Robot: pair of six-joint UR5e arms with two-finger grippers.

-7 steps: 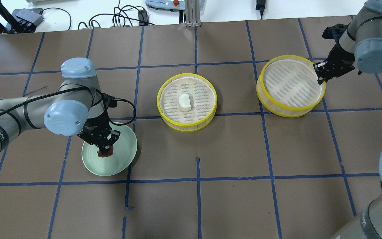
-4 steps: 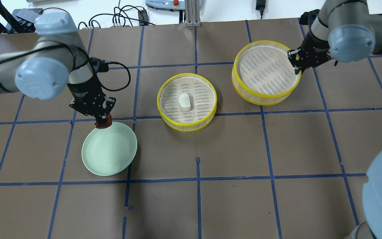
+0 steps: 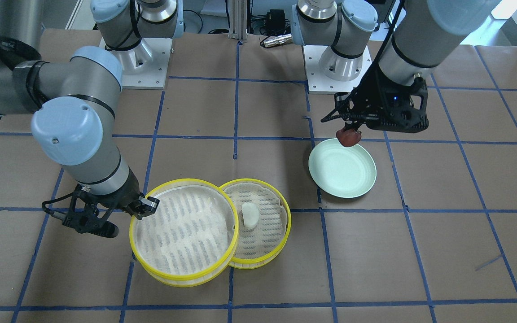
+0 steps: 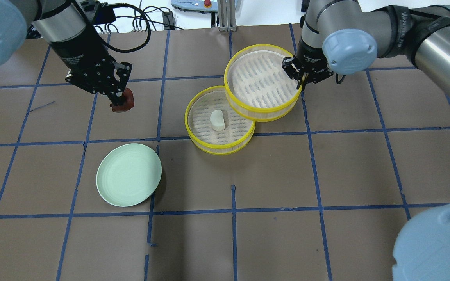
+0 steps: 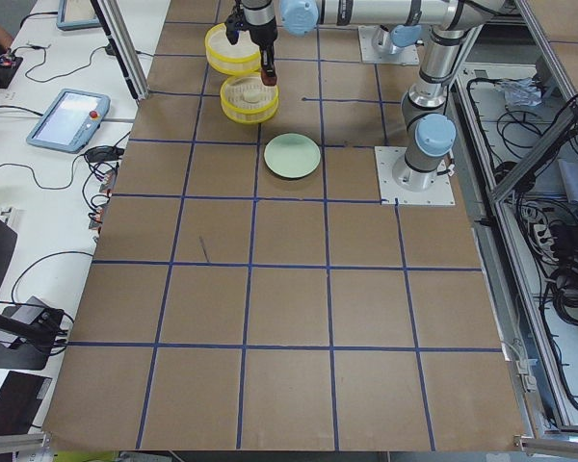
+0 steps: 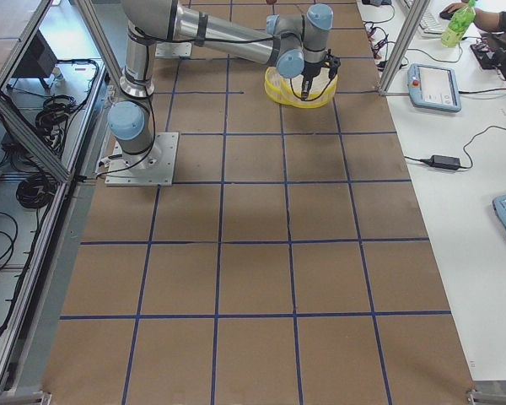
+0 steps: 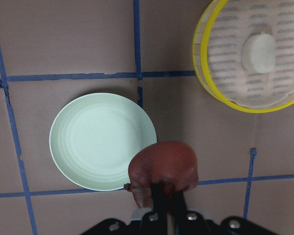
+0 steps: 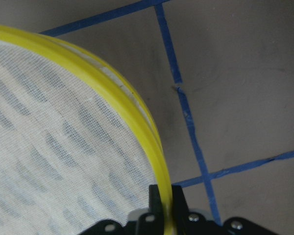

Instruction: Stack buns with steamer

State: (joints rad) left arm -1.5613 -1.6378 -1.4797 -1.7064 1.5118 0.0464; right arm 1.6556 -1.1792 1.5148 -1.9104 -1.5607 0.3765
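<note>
My left gripper (image 4: pixel 119 100) is shut on the reddish-brown bun (image 4: pixel 124 104) and holds it in the air, beyond the green plate. The bun fills the bottom of the left wrist view (image 7: pixel 162 166). The white half-moon bun (image 4: pixel 217 120) lies in the middle steamer tray (image 4: pixel 219 149) on the table. My right gripper (image 4: pixel 301 83) is shut on the yellow rim of the empty second tray (image 4: pixel 260 82). It holds that tray raised, overlapping the far right edge of the middle tray. The pinched rim shows in the right wrist view (image 8: pixel 159 166).
The pale green plate (image 4: pixel 128 179) sits bare on the table, near and left of the middle tray. Brown paper with blue tape lines covers the table. Cables and a controller lie past the far edge.
My left gripper lifted the brown bun off the green plate and carried it up and away toward the far side. My right gripper carried the empty tray leftward until it overlaps the middle tray.
</note>
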